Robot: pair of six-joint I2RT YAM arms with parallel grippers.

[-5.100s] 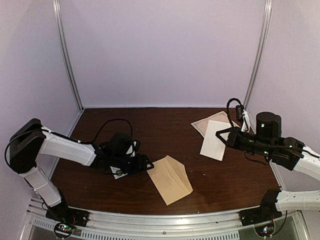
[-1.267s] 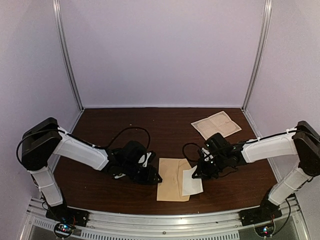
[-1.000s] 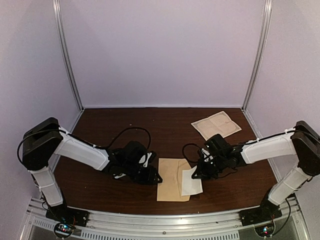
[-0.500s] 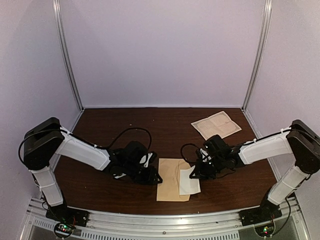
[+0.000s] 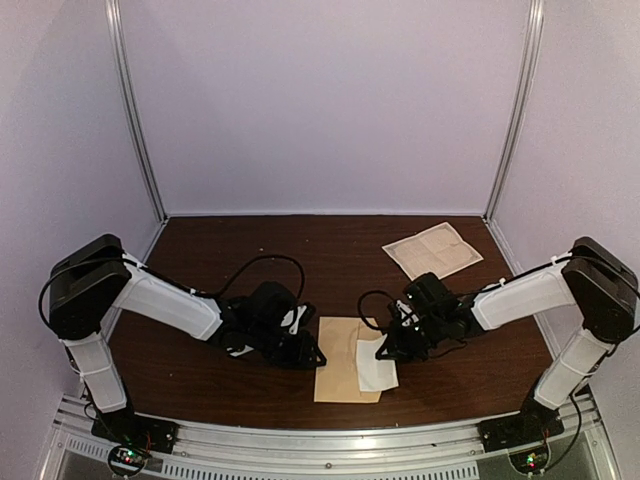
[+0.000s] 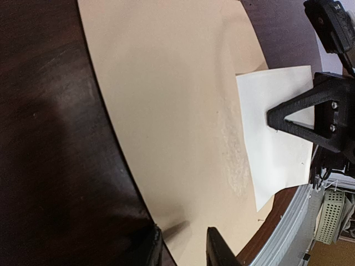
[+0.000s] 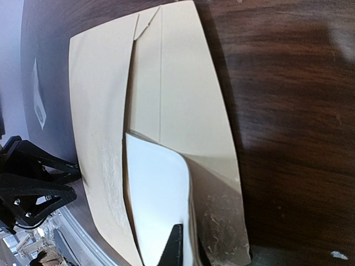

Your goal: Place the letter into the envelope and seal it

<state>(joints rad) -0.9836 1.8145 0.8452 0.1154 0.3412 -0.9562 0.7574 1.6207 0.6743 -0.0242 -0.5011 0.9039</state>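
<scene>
Envelope [image 5: 338,358] is lying flat on the counter [image 5: 300,250] toward the near edge, right between the two arms. From the top view its long axis runs roughly near-to-far. The letter [image 5: 377,370] overlaps its right, nearer part and hangs a bit past the right edge. The right hand [image 5: 385,350] is pressed together on the letter's right side, pinching it. In its wrist view the sheet curls up off the envelope where it's gripped. The left hand [image 6: 183,249] sits at the envelope's left edge with its jaws a little apart, one side over bare counter and the other over the paper, so it straddles that edge. Nothing looks pinched there, and I can't tell if it's actually pressing down. The bit that matters: the envelope lies to the left of the right hand, so the letter has to travel leftward across the short side, toward the left hand. The right arm is the obvious one for that, and I'd guess the left one's job is stopping the envelope from skating away. The letter's leading edge looks to be at the envelope's opening, but honestly I can't tell how far in it is. Not sealed yet, by my read.
</scene>
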